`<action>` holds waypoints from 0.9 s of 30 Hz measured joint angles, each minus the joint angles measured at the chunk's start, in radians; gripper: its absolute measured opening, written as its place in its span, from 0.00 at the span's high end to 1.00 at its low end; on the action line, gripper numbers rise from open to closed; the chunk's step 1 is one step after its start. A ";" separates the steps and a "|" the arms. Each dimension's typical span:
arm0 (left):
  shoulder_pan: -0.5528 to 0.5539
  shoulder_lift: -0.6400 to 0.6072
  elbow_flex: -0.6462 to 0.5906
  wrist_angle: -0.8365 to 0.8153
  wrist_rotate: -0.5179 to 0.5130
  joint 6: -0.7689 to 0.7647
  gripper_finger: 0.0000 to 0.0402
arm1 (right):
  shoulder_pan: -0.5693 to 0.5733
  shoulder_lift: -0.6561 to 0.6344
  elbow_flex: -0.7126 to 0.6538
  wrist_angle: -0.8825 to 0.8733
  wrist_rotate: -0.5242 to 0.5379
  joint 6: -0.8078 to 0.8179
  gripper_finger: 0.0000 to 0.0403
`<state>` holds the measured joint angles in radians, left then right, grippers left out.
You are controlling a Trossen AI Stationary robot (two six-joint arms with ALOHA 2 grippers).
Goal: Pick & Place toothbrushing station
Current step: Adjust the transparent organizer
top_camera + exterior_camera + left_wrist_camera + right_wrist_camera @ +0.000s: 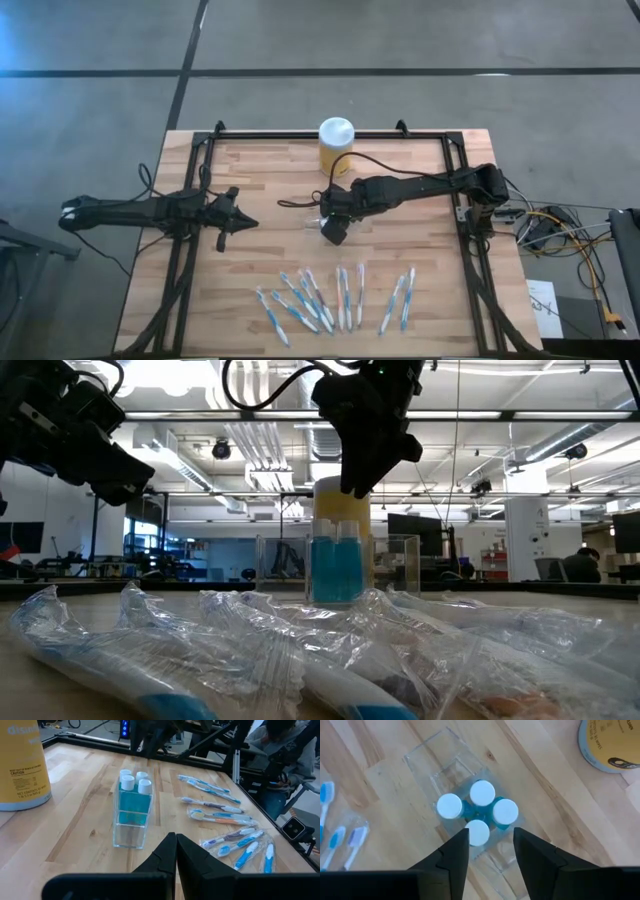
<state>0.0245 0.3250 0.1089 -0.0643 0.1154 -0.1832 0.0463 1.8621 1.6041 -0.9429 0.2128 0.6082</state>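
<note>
Your right gripper (490, 842) hangs right above the clear holder (451, 767), fingers parted and holding nothing, with the four white-capped tubes (479, 812) directly below it and the yellow jar (335, 144) just beyond. Your left gripper (176, 851) is pinched shut and empty, waiting well apart with the holder ahead of its tips. The wrapped toothbrushes (335, 298) lie in a row on the table (260, 170), nearer the front edge than either gripper.
</note>
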 joint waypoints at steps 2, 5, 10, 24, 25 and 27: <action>0.000 0.000 0.000 0.000 0.000 0.001 0.97 | 0.000 -0.019 0.018 -0.020 0.001 -0.035 0.65; 0.000 0.000 0.000 0.002 0.010 0.026 0.97 | 0.012 -0.079 0.027 -0.022 0.055 -0.085 0.67; 0.000 0.000 0.000 0.039 0.072 0.091 0.97 | 0.039 -0.177 -0.007 -0.018 0.166 -0.134 0.80; 0.000 0.057 0.000 0.054 0.077 0.197 0.98 | 0.126 -0.492 -0.710 1.059 0.131 -0.565 0.98; 0.000 0.058 0.000 0.056 0.077 0.212 0.99 | 0.118 -0.509 -0.770 1.168 0.091 -0.607 0.98; 0.000 0.059 0.000 0.059 0.068 0.231 0.99 | 0.090 -0.546 -0.875 1.328 0.022 -0.647 0.98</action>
<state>0.0246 0.3836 0.1089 -0.0054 0.1829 0.0478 0.1362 1.3157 0.7294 0.3854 0.2347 -0.0388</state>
